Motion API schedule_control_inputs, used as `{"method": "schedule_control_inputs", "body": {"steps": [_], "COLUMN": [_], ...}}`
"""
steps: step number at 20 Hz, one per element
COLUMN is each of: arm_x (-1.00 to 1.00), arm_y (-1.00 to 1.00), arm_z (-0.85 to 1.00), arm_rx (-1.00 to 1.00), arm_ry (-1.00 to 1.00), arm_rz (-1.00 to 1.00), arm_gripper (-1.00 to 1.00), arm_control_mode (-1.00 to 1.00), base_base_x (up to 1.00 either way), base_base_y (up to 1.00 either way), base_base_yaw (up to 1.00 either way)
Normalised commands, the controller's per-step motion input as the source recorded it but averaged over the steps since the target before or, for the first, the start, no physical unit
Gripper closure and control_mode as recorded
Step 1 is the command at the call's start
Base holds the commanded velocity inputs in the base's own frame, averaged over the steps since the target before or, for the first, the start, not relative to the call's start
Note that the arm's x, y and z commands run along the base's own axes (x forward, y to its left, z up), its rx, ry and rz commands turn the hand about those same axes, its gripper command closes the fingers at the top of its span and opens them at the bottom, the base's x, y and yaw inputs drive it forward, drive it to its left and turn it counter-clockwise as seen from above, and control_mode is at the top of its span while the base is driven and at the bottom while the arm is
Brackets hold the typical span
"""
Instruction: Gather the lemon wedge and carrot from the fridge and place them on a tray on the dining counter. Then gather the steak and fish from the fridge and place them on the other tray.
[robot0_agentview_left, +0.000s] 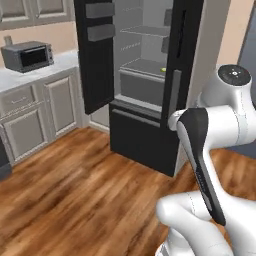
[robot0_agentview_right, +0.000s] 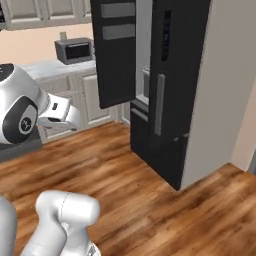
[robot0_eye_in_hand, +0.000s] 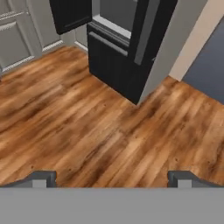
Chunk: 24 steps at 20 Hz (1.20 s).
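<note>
Ahead of us, across a stretch of wood floor (robot0_agentview_left: 75, 185), stood the fridge (robot0_agentview_left: 145, 135), tall and black, with its left door (robot0_agentview_left: 95, 55) swung wide and its right door (robot0_agentview_left: 182, 45) shut. From the left base view we could see into the open half: pale grey walls, 2 shelves (robot0_agentview_left: 145, 31) one above the other, and a closed grey bin under the lower one. On that lower shelf, near its right end, sat a small yellow-green thing (robot0_agentview_left: 163, 69), too small for us to name. The open door carried 2 grey bins (robot0_agentview_left: 100, 10) on its inner face. Below the doors ran the bottom drawer (robot0_agentview_left: 142, 140), closed, with its grey bar handle across the top.

In the right base view the long grey handle (robot0_agentview_right: 159, 104) of the shut door stood upright, and the shut door hid most of the inside. To the left of the fridge we saw a marble worktop (robot0_agentview_left: 30, 75) on light grey cabinets (robot0_agentview_left: 60, 102), with a dark microwave (robot0_agentview_left: 27, 56) on it against the wall.

Our gripper (robot0_eye_in_hand: 112, 178) hung over bare floor, well short of the fridge, looking down and forward at its lower corner. The 2 fingertips (robot0_eye_in_hand: 41, 178) stood spread as wide as they go, with nothing between them and nothing touching them.
</note>
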Motion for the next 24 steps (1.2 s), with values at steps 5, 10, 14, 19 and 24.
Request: {"method": "schedule_control_inputs", "body": {"steps": [5, 10, 14, 19, 24], "arm_x": [0.00, 0.00, 0.00, 0.00, 0.00], "arm_y": [0.00, 0.00, 0.00, 0.00, 0.00], "arm_z": [0.00, 0.00, 0.00, 0.00, 0.00], "arm_rx": [0.00, 0.00, 0.00, 0.00, 0.00], "arm_ry": [0.00, 0.00, 0.00, 0.00, 0.00], "arm_rz": [0.00, 0.00, 0.00, 0.00, 0.00], "arm_gripper": [-1.00, -1.00, -1.00, -1.00, -1.00], "arm_control_mode": [1.00, 1.00, 1.00, 1.00, 1.00], "base_base_x": [0.72, 0.58, 0.44, 0.68, 0.87], "base_base_y": [0.98, 1.00, 1.00, 0.97, 0.80], "base_base_yaw": [-0.66, -0.64, -0.62, -0.53, -0.11]}}
